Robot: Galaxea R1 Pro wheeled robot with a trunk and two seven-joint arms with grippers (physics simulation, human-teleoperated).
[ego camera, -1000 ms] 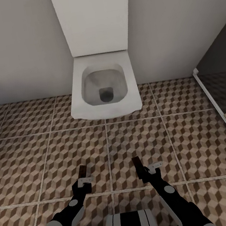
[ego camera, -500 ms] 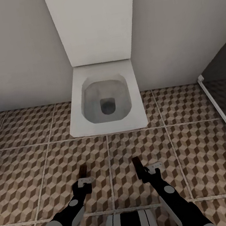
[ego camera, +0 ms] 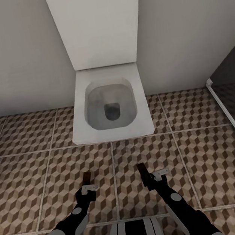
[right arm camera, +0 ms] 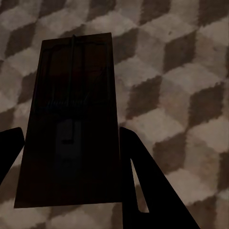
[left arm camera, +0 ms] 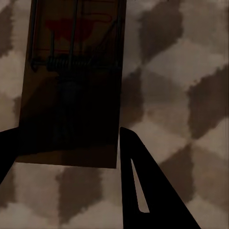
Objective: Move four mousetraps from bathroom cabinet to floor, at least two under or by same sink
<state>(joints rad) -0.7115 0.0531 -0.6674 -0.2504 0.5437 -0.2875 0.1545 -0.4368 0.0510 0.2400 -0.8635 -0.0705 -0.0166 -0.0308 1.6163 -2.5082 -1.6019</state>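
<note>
With the view closing slightly on the toilet [ego camera: 109, 103], the left gripper [ego camera: 87, 183] and right gripper [ego camera: 149, 175] each stay clamped on 1 mousetrap [left arm camera: 71, 81] above the bathroom floor [ego camera: 199, 157], no sink in sight.

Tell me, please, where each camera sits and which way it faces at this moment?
Head view: on the head, looking down at toilet and bathroom floor; both arms show.
Left wrist view: above the left claw, facing its mousetrap and floor.
Right wrist view: above the right claw, facing the second mousetrap.
Both wrist views share the cube-patterned tiles.
</note>
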